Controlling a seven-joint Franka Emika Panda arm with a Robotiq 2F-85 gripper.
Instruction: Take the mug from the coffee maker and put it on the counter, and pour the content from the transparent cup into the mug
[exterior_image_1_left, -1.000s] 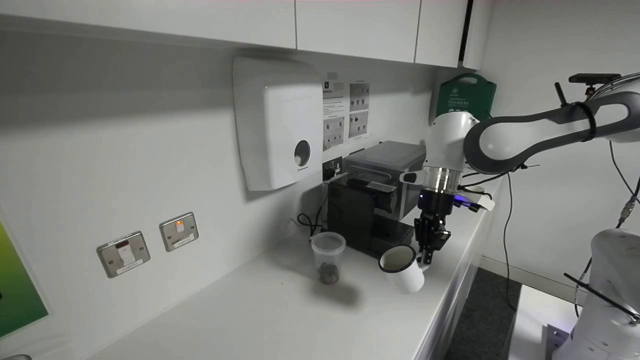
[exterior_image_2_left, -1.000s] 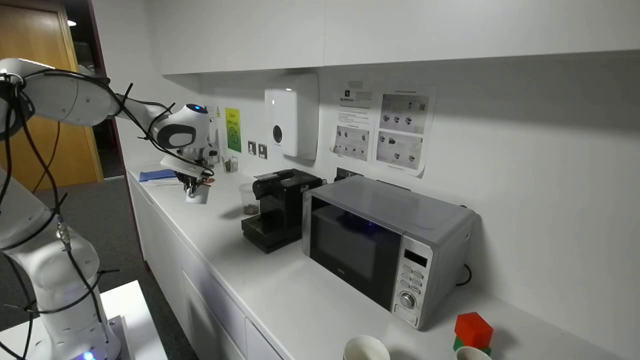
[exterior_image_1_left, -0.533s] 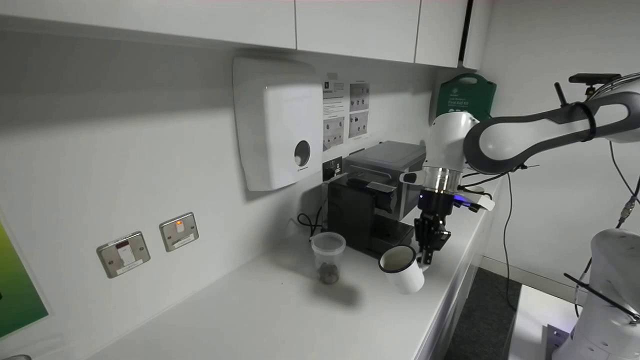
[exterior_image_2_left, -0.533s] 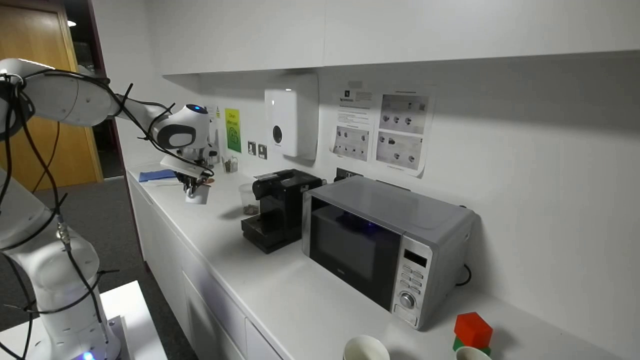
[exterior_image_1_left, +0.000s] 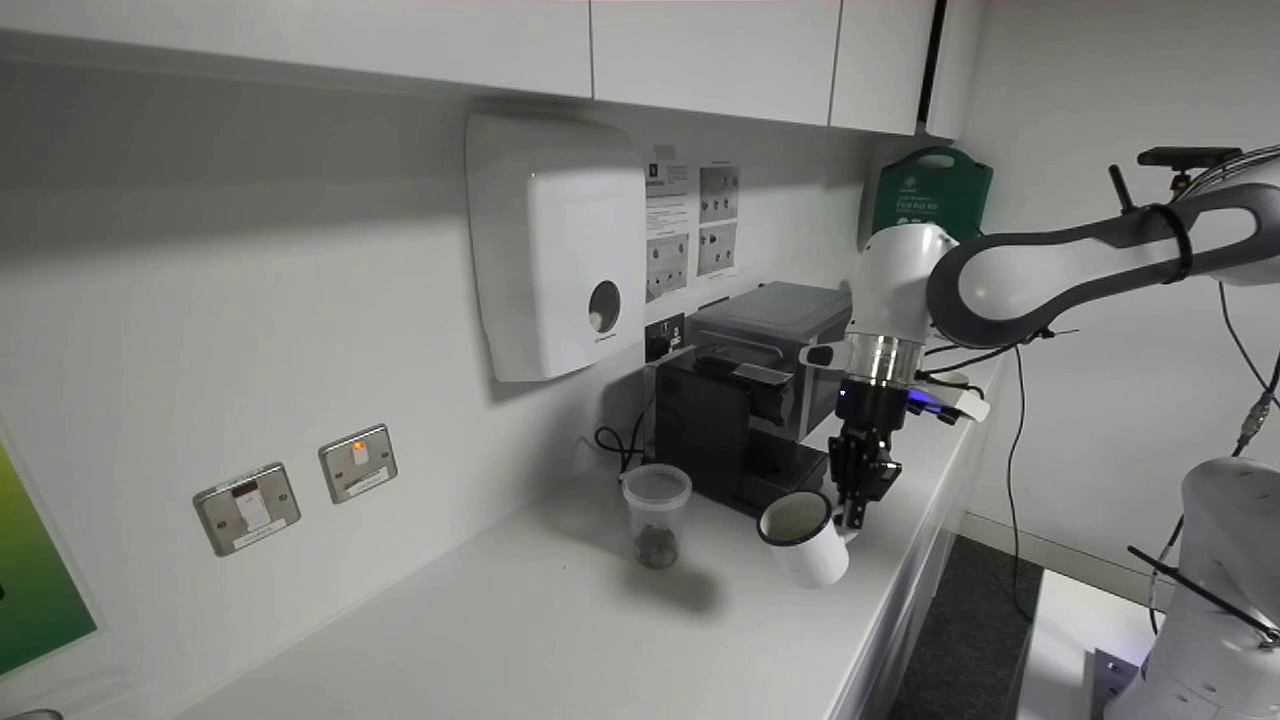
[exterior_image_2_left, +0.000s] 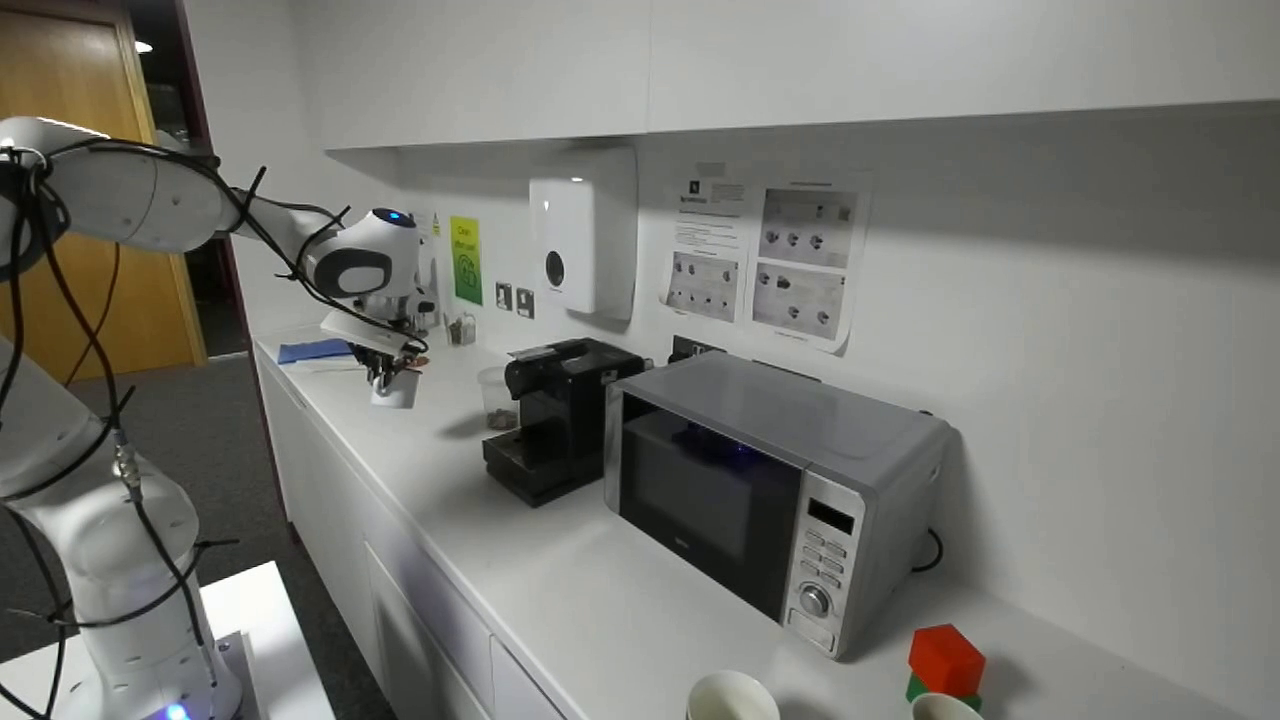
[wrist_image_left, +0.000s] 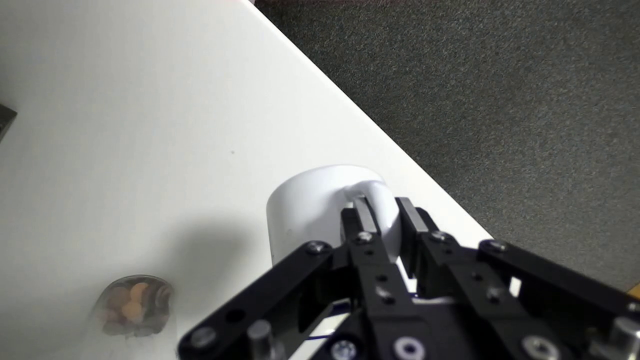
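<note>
Mug (wrist_image_left: 305, 215) in pincer (wrist_image_left: 387, 216), cup (exterior_image_1_left: 656, 508) on counter (exterior_image_1_left: 520, 630) (beside coffee maker (exterior_image_1_left: 698, 430))

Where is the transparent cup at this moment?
In an exterior view, the transparent cup stands on the counter, beside the black coffee maker, with the tilted white mug to its right in the picture.

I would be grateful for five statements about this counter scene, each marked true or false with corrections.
1. The hand holds the mug by its handle. True.
2. The mug stands upright. False: it is tilted.
3. The coffee maker stands between the transparent cup and the microwave. True.
4. The transparent cup is empty. False: it holds small orange and brown pieces.
5. The transparent cup stands on the counter. True.
</note>
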